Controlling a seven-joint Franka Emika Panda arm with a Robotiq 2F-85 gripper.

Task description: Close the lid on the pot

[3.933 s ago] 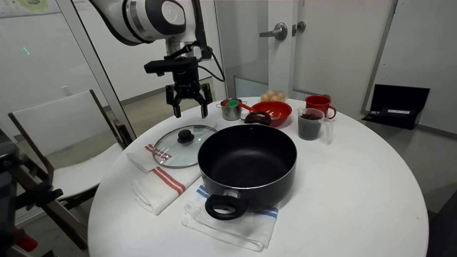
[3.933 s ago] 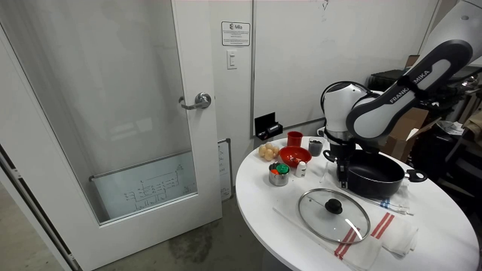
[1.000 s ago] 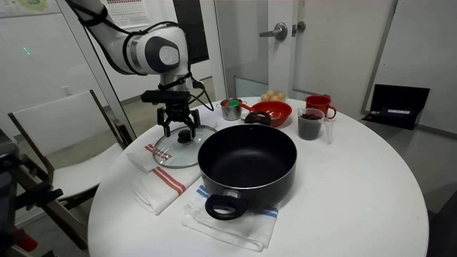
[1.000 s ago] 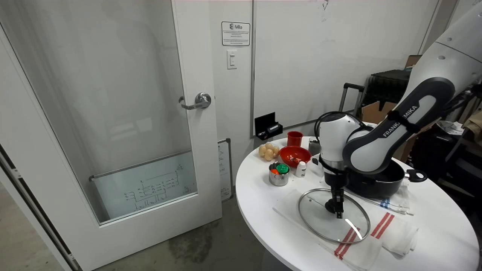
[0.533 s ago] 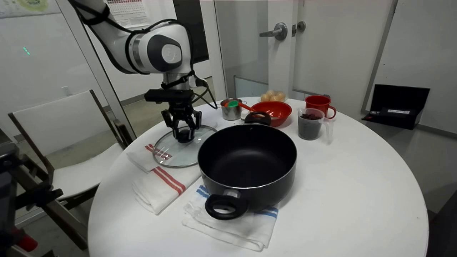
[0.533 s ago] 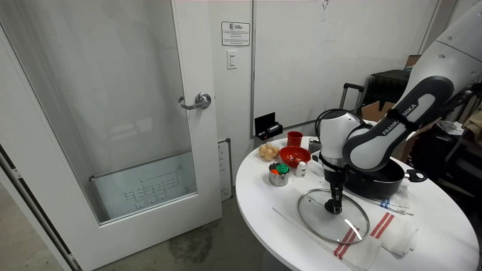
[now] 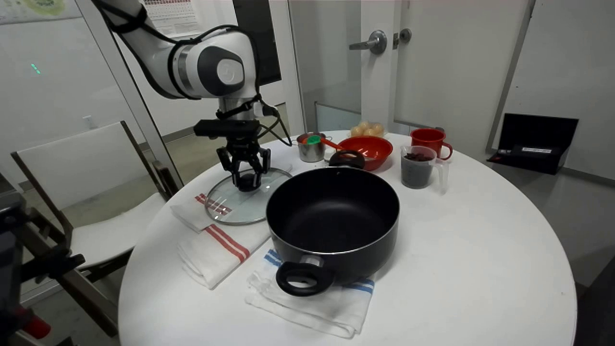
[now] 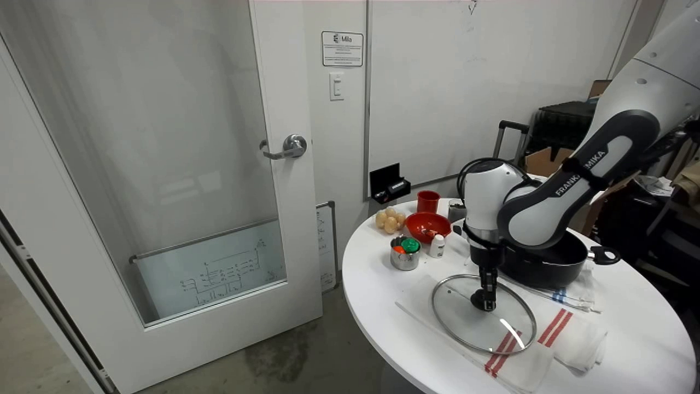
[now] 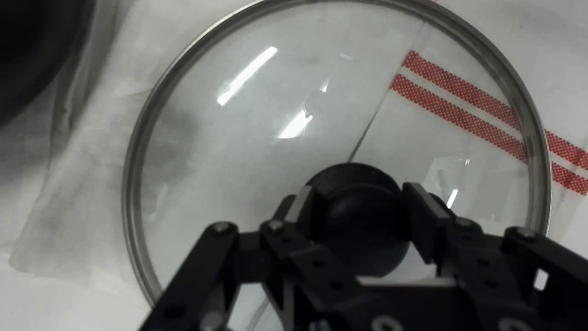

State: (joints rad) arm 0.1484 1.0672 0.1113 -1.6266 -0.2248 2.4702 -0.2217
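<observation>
Tool (image 9: 359,212) down onto clear lid (image 9: 271,161)

I am taking this place for a lab or office: a whiteboard (image 8: 470,87) is lining the wall (image 8: 340,148), another board (image 8: 216,276) scribbled with diagrams is showing through the glazed door (image 8: 175,142), and a Mila sign (image 8: 342,48) is hanging above a light switch (image 8: 337,86).
</observation>
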